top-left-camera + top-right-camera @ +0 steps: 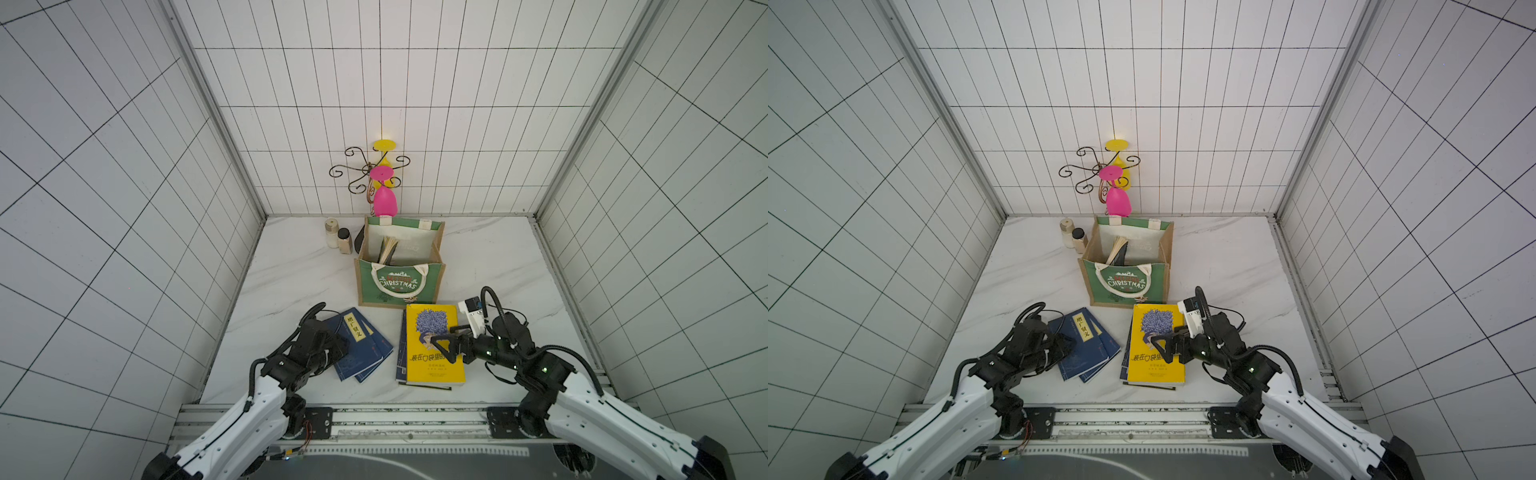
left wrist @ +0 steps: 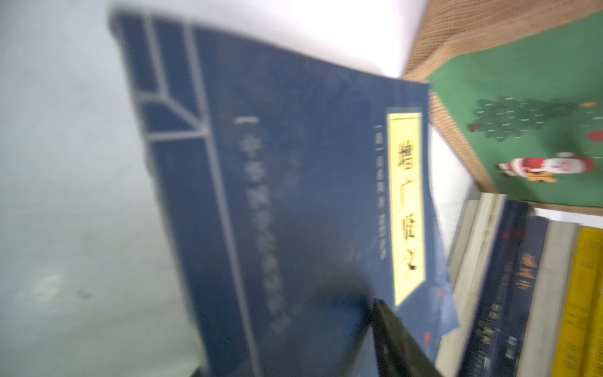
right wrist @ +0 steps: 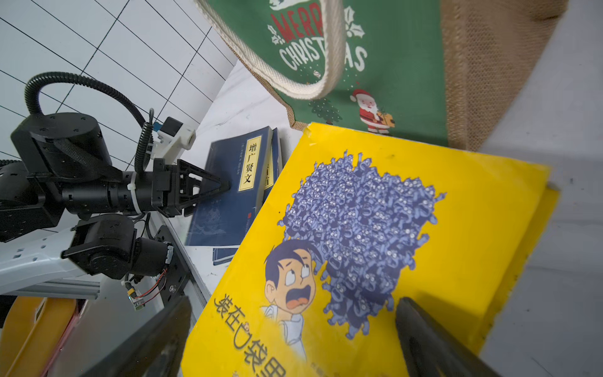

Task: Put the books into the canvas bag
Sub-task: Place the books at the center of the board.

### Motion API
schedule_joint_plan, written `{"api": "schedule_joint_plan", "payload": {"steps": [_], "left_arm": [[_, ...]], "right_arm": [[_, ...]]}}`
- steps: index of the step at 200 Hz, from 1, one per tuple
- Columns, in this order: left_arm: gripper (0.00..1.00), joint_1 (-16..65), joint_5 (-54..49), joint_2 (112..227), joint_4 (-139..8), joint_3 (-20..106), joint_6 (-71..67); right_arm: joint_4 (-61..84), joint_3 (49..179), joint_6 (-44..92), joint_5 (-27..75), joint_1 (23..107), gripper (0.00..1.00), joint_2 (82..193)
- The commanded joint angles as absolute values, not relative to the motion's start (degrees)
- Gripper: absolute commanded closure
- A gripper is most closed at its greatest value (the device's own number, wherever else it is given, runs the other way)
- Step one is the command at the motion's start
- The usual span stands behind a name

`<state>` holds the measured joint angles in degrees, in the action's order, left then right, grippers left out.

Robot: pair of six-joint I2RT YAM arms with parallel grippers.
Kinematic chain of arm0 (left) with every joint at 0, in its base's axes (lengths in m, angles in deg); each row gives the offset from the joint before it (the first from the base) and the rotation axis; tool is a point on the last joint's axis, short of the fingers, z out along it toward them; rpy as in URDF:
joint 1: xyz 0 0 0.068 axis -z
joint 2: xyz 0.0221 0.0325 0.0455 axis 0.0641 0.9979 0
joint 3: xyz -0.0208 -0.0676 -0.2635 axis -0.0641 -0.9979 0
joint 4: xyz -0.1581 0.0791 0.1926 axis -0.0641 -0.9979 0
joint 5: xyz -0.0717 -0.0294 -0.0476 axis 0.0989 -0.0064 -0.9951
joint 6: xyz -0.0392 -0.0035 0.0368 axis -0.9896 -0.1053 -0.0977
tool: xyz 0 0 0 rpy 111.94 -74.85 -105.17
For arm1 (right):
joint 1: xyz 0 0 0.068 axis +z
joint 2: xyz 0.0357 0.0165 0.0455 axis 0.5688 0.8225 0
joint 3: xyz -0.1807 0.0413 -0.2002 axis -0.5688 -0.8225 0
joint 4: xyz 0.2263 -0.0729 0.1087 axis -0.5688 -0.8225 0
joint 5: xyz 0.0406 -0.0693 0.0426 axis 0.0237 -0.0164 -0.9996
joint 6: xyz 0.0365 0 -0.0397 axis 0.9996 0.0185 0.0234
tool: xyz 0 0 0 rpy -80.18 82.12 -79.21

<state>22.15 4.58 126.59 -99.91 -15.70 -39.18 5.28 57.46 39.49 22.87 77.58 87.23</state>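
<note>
- the canvas bag is standing upright and open-mouthed toward the far edge of the surface, with one book leaning inside it.
- the yellow book is lying on top of a stack between the bag and the near edge. two navy books are lying overlapped beside it, toward the left edge.
- the right gripper is hovering over the yellow cover with its fingers spread wide, holding nothing.
- the left gripper is sitting at the edge of the top navy book; i cannot tell whether its fingers are clamping it.
- these paperbacks are looking thin, light and floppy, with slick covers, so pinching an overhanging edge or the spine is likely suiting them best.
- the bag's white handle is drooping over the front panel and could be snagging a book going in.
- two small jars are standing to the left of the bag, and a wire stand with a pink cup is standing close behind it.
</note>
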Motion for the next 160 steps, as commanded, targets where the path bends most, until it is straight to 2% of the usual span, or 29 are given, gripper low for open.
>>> {"api": "schedule_joint_plan", "payload": {"steps": [1,8,12,45,93,134,160], "left_arm": [[0.17,22.2,9.4,125.1,-107.4,-13.5,-38.3],[0.04,22.1,9.4,124.2,-107.3,-14.0,-38.5],[0.03,22.2,10.0,123.7,-107.8,-14.3,-39.1],[0.03,22.2,11.8,118.6,-110.5,-13.4,-41.0],[0.03,23.3,5.7,106.8,-109.4,-11.1,-39.6],[0.03,33.3,2.4,104.7,-101.8,-11.2,-36.9],[0.03,42.0,0.1,108.2,-88.4,-13.0,-36.0]], "right_arm": [[-4.0,58.7,39.3,25.8,76.5,0.01,87.5],[-4.1,58.7,39.4,25.9,76.4,0.01,87.4],[-4.1,58.7,39.4,26.0,76.3,0.01,87.2],[-4.6,58.9,39.2,25.9,74.8,0.01,86.5],[-6.6,59.3,40.4,26.6,71.5,0.01,86.8],[-7.1,59.5,40.8,27.1,69.9,0.01,87.6],[-5.0,59.5,39.4,23.2,69.8,0.01,87.5]]}}
